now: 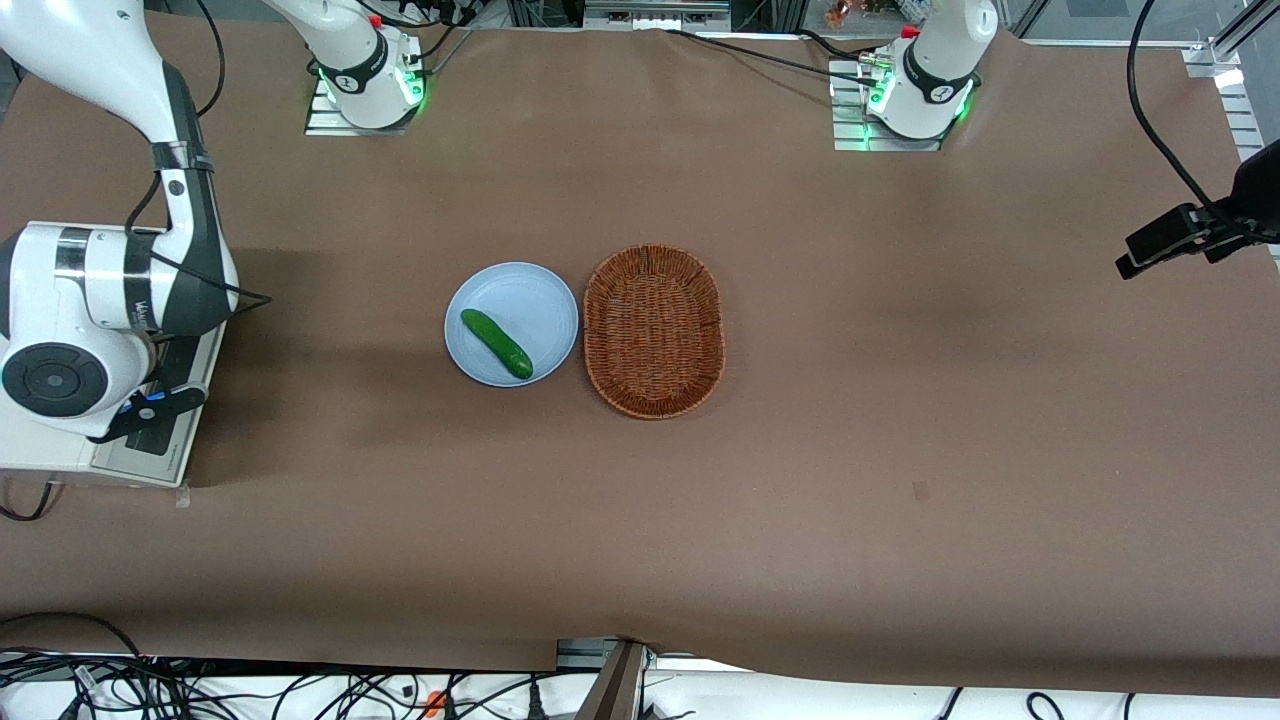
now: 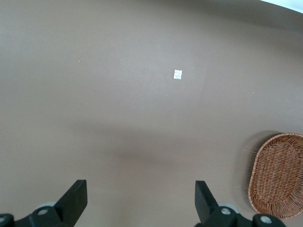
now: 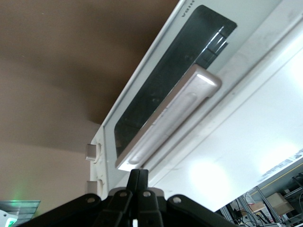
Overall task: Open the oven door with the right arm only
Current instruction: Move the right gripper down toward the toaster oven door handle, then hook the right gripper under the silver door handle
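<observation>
The cream-white toaster oven stands at the working arm's end of the table, largely covered by the right arm. The oven door shows its dark glass window and silver bar handle in the right wrist view, and it lies against the oven body. In the front view the door is a narrow grey strip. My right gripper is shut and holds nothing, its tips right at one end of the handle. It also shows in the front view in front of the door.
A light blue plate with a green cucumber sits mid-table beside an oval wicker basket, which also shows in the left wrist view. Two control knobs show near the fingers. A small white tag lies on the brown cloth.
</observation>
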You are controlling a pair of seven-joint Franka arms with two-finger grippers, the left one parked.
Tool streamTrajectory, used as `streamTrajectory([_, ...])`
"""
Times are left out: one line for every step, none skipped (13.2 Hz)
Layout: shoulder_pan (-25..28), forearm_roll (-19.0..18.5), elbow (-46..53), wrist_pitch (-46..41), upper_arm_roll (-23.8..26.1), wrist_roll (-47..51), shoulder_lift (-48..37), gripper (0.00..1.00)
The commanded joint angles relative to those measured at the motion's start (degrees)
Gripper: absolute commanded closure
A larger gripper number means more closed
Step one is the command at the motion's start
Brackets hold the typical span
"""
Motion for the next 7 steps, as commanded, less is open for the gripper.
streamTrajectory([-0.85, -1.89, -0.29, 1.52, 0.36, -2.21, 0.08, 1.00])
streamTrajectory([-0.94, -2.07, -0.29, 2.05, 0.36, -2.31, 0.34, 1.00])
streamTrajectory([-0.94, -2.07, -0.29, 2.32, 0.36, -2.31, 0.43, 1.00])
streamTrajectory([-1.03, -2.16, -0.29, 3.10, 0.36, -2.31, 0.87, 1.00])
streamTrajectory([-1.29, -2.16, -0.46, 3.63, 0.36, -2.31, 1.14, 1.00])
streamTrajectory([-1.38, -2.16, -0.46, 3.99, 0.36, -2.40, 1.40, 1.00])
streamTrajectory([-1.38, -2.16, -0.46, 4.17, 0.36, -2.40, 1.58, 1.00])
